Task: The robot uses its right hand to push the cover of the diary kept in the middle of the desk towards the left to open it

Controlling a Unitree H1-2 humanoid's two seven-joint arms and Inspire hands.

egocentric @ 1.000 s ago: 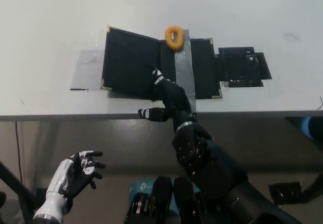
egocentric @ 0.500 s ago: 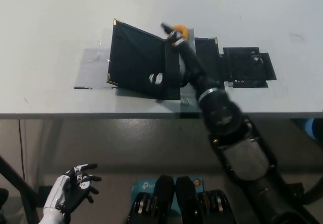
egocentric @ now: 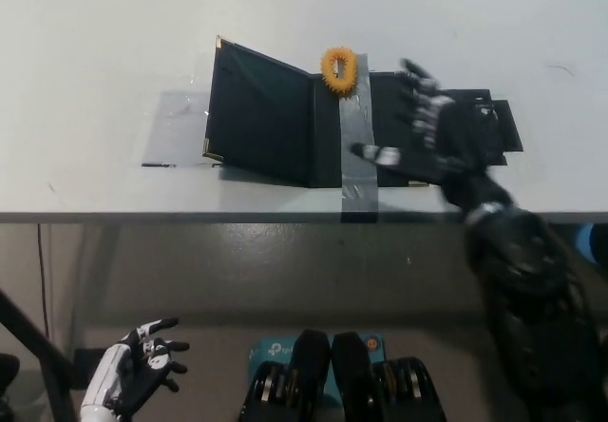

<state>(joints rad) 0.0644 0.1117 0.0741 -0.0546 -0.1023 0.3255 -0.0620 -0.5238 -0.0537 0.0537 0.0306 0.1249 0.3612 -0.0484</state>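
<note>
Head view. The diary [egocentric: 275, 118] lay in the middle of the desk [egocentric: 104, 51], its black cover [egocentric: 258, 108] raised and tilted toward the robot's left, with brass corners showing at the upper and lower left edge. A strip of grey tape [egocentric: 351, 146] ran across the diary's right half from the far side to the desk's front edge, and an orange ring [egocentric: 338, 68] sat at the tape's far end, at the diary's top edge. A second patch of clear tape [egocentric: 176, 129] lay on the desk just left of the cover. A flat black mat [egocentric: 489, 125] lay to the right of the diary, partly hidden.

The black right hand [egocentric: 427, 132] was over the diary's right part and the mat, clear of the cover, its fingers [egocentric: 414, 72] spread wide and holding nothing; the thumb pointed left across the tape. Whether the hand touched the surface below could not be told.

The white left hand [egocentric: 138, 370] rested low at the lower left, below desk level, fingers apart and empty.
</note>
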